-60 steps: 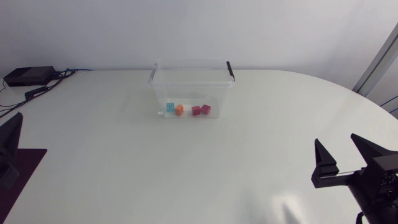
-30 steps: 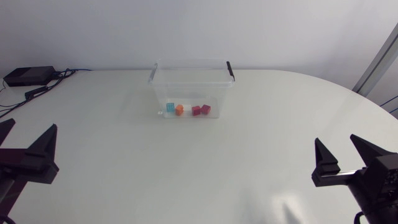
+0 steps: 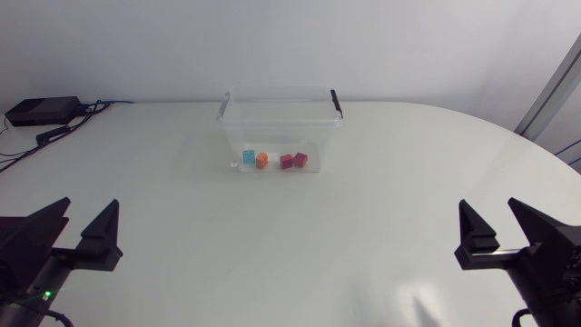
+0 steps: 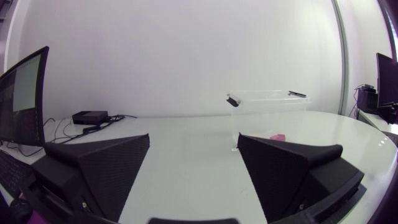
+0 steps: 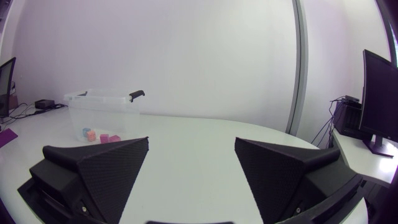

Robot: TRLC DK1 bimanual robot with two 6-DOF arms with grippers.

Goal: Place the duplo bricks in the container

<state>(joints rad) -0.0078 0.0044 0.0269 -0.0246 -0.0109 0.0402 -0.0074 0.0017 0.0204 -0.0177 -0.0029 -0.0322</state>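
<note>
Inside container [image 3: 280,120], well ahead of left and right jaws (both pairs spread): duplo bricks [image 3: 287,161].

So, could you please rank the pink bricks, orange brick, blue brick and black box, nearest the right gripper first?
Head view, from the right gripper:
1. Pink bricks, right in the container.
2. Orange brick, middle.
3. Blue brick, left.
4. Black box, far left.

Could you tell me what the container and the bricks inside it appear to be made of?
The container looks like clear, smooth plastic: the bricks show through its wall. The bricks, blue, orange and pink, seem opaque moulded plastic, though they are too small to judge their finish.
</note>
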